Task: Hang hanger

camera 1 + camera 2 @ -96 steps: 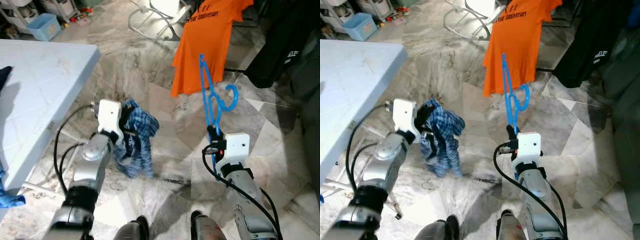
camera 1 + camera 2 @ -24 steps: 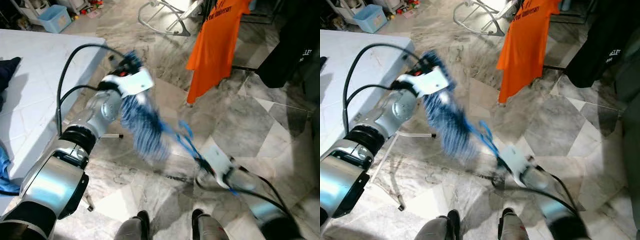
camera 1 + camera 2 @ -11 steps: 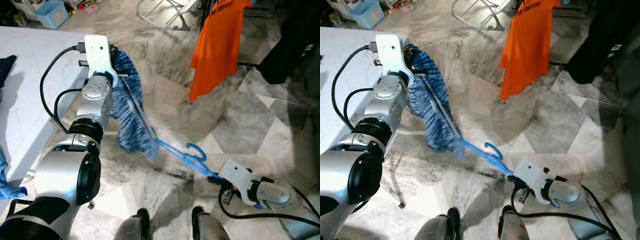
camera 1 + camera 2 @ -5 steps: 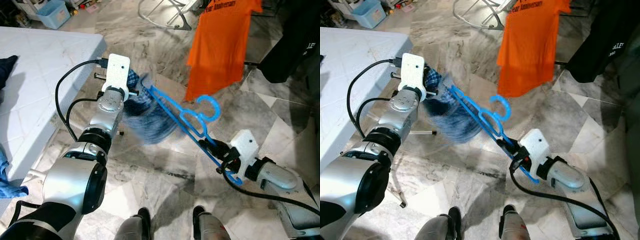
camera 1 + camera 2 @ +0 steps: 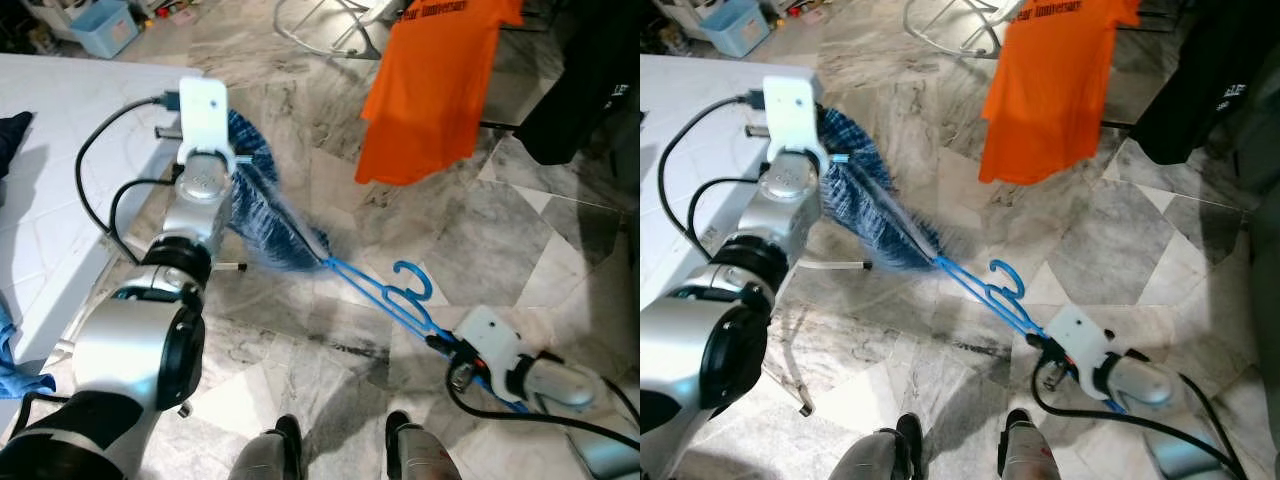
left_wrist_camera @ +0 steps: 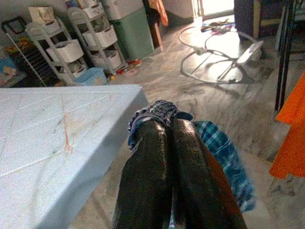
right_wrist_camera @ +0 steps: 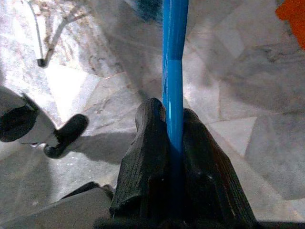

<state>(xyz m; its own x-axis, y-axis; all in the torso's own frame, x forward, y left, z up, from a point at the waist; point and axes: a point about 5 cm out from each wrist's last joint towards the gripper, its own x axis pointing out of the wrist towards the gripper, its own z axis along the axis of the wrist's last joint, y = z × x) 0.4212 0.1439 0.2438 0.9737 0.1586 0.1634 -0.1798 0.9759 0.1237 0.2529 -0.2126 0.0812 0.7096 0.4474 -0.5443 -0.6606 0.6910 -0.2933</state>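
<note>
over marble floor point(image 5: 300, 110), hanger point(image 5: 385, 297) clamped between right jaws.

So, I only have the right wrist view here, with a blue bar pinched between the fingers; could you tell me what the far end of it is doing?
Observer: The blue hanger runs from the right gripper up into a blue plaid garment, its hook pointing up.
Operator: Thanks. Is anything holding that garment?
Observer: Yes, the left gripper is shut on its top edge, beside the white table.
Operator: And is there somewhere to hang it?
Observer: An orange T-shirt hangs farther ahead; whatever it hangs from is out of frame.
</note>
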